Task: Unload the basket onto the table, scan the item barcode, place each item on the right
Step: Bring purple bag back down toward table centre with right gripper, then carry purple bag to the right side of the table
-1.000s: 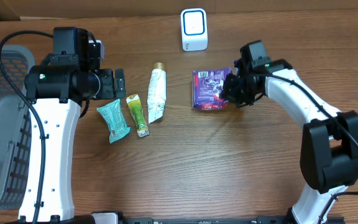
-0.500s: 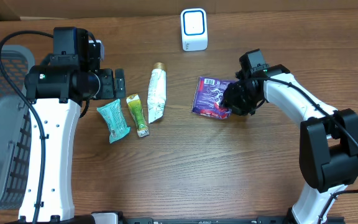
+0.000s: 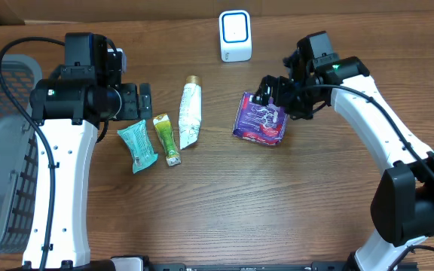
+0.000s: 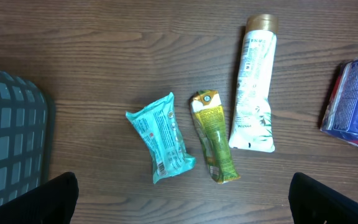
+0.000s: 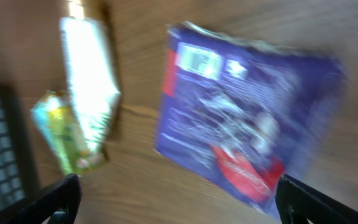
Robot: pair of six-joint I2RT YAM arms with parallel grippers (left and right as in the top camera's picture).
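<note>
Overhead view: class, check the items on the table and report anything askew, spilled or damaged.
The purple packet lies tilted and apart from the others, while the teal packet, green sachet and white tube lie side by side in a row. No spill or tear shows.

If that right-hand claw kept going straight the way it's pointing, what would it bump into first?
Most likely the purple packet lying on the table: it fills the wrist view of the right gripper, between its open jaws. That view is blurred, so depth is uncertain.
</note>
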